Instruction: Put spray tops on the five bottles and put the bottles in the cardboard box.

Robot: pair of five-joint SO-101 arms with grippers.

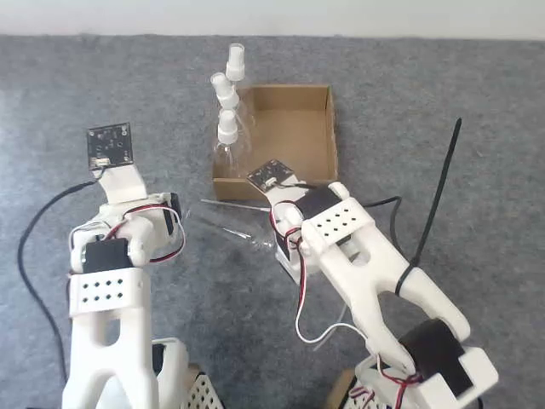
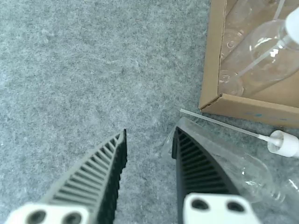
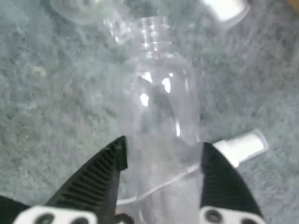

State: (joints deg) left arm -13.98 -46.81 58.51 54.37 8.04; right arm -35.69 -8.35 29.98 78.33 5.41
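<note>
Three capped bottles [image 1: 228,132] rest in the box [image 1: 330,128]; left gripper [image 2: 149,133] gapes over carpet [image 2: 70,70], right gripper [image 3: 163,142] gapes astride an uncapped bottle [image 3: 161,84].

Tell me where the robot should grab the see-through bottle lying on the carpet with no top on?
Grip the bottle across its round middle, coming down from above. It lies flat on the carpet, so both long sides are free, and the right end effector hangs open astride it. Probably leave the threaded neck free for a spray top.
</note>
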